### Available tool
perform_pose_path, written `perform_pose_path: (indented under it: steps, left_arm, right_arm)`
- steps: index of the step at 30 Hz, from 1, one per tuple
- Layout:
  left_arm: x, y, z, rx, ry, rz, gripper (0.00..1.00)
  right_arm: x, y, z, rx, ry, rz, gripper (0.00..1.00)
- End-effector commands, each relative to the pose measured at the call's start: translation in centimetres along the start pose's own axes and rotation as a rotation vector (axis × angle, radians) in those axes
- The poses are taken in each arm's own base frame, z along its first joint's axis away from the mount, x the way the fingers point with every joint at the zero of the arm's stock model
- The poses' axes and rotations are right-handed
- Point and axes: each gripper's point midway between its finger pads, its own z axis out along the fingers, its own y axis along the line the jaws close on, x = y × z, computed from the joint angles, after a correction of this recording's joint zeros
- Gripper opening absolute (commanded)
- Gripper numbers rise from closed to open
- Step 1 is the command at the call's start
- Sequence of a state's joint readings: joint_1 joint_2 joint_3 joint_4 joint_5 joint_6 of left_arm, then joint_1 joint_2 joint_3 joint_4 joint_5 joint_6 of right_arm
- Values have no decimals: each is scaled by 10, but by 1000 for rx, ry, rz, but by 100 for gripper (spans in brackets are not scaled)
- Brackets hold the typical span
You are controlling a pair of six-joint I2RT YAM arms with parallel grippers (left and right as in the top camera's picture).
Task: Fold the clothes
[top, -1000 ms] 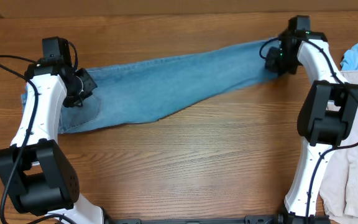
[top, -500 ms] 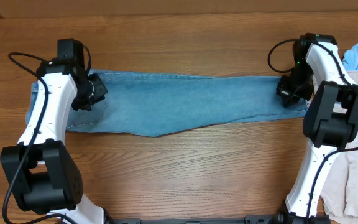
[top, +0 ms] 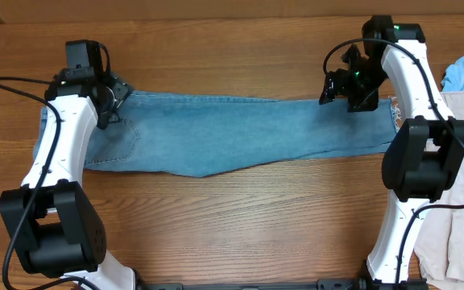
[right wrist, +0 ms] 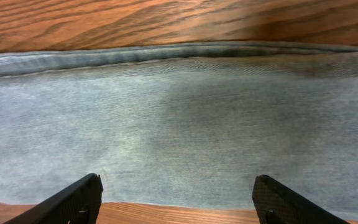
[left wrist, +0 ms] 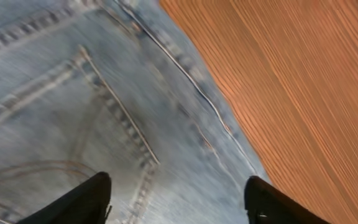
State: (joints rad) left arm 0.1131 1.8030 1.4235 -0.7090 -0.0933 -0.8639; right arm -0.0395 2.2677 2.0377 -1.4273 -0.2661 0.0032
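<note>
While over jeans [top: 240, 133], left hand [left wrist: 178, 190], right hand [right wrist: 177, 186] gape.

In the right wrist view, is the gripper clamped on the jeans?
No: the right gripper stands with its jaws wide apart, and the jeans lie flat beneath it, ungripped.
</note>
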Motion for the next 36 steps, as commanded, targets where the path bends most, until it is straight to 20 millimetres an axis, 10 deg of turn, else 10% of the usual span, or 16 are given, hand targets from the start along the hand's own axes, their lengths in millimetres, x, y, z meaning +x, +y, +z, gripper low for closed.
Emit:
perform_pose_path:
  steps: [1, 4, 12, 14, 20, 26, 30, 33, 36]
  left_arm:
    - [-24, 14, 2, -74, -134, -152, 64]
    - [-29, 14, 12, -79, -163, -224, 65]
    - [-39, 36, 18, -108, -118, -202, 73]
    - [-46, 57, -7, -139, -94, -211, 78]
    - [-70, 137, -93, -204, -108, -302, 100]
    - [-42, 163, -99, -302, 27, -185, 100]
    - [-42, 105, -88, -12, 84, -13, 100]
    - [-55, 27, -80, 258, -8, 259, 85]
    - [-52, 1, -49, 236, -38, 270, 76]
  right_arm:
    - [-7, 9, -16, -33, -54, -21, 82]
    - [-7, 9, -16, -35, -53, -27, 82]
    - [-1, 110, 0, -209, -95, -498, 84]
    - [5, 162, 2, -327, -130, -595, 100]
    - [32, 315, -9, -667, -297, -912, 100]
    - [91, 443, 18, -484, -583, -1306, 100]
    - [75, 433, 24, -363, -591, -1127, 100]
    - [25, 342, 20, -238, -471, -928, 100]
    - [-19, 221, 7, -104, -352, -675, 100]
